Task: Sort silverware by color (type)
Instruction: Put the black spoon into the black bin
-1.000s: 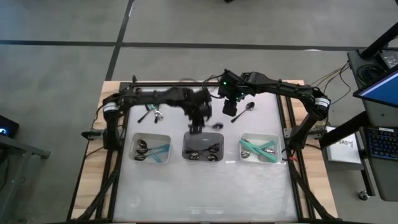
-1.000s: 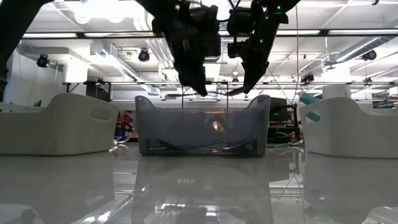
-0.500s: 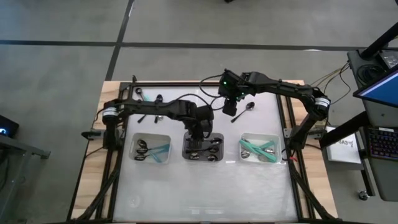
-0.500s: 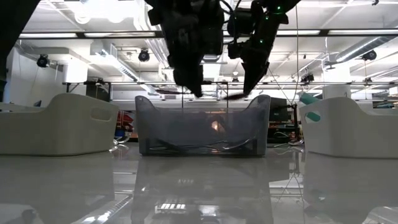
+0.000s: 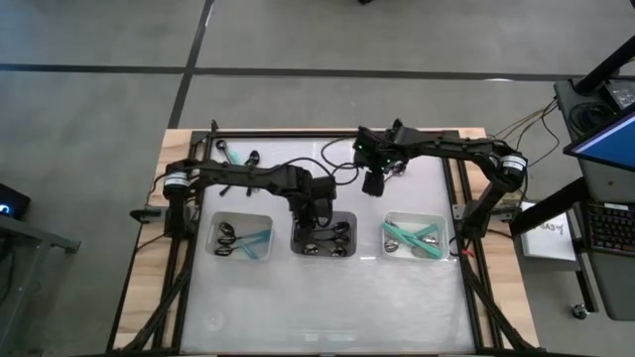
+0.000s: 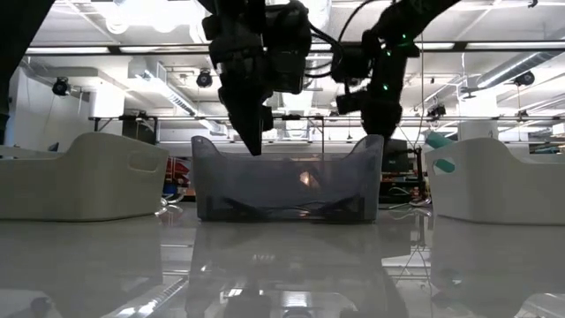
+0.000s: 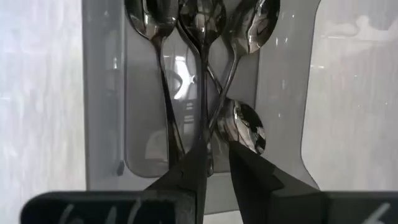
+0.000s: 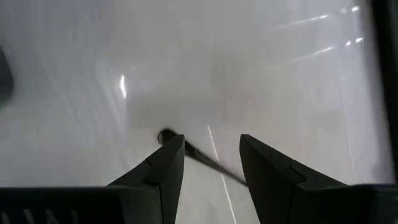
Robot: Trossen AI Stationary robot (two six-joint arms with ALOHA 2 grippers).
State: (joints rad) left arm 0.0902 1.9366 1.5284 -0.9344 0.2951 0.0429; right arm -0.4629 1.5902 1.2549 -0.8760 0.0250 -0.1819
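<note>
So the setup is a glossy white table (image 5: 317, 288) on a wooden base, sitting in a big workshop with ceiling lights and racks visible behind it in the low view.

Nearest the front edge there's a row of three trays. The left white tray (image 5: 241, 238) has about three spoons lying in it, at least two with blue handles. The middle gray tray (image 5: 323, 235) holds a bunch of shiny silver spoons (image 7: 205, 25), bowls bunched at one end with the handles crossing over each other. The right white tray (image 5: 415, 237) is mostly mint-green spoons (image 5: 402, 236), with what looks like a darker one mixed in.

The left gripper (image 7: 214, 163) hangs right over the gray tray, fingers pointing down into it. They're only slightly apart, a narrow gap, and nothing is pinched between them. One silver spoon (image 7: 247, 124) lies in the tray just past the fingertips.

Further back, the right gripper (image 8: 211, 163) sits over bare table behind the trays, toward the right side. Its fingers are spread fairly wide. A thin dark spoon handle (image 8: 205, 160) runs on the table through the gap between them, but I can't see the fingers actually touching it.

At the far left corner of the table there are still a few loose spoons (image 5: 238, 157) lying near the back rail, too small to tell which kind.
</note>
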